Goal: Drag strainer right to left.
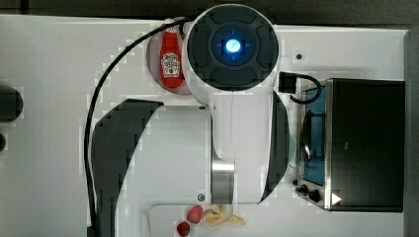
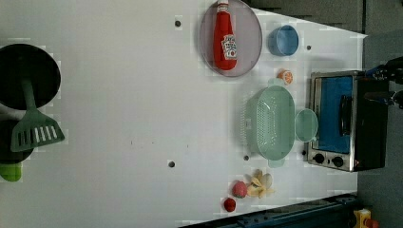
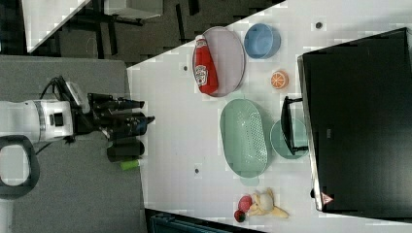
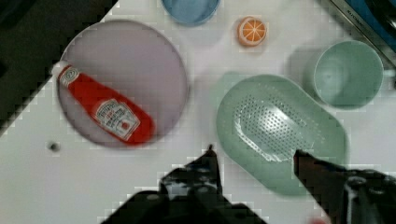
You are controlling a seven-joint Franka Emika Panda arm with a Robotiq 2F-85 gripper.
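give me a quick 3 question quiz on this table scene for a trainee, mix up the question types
1. True or false: the ketchup bottle stands upright on the table.
2. In the left view, what lies directly between the strainer and the toaster oven?
A. the blue bowl
B. the small green bowl
C. the orange half
3. Fill in: the pincer is ____ and holds nothing.

Key
1. False: it lies on its side on the round plate.
2. B
3. open
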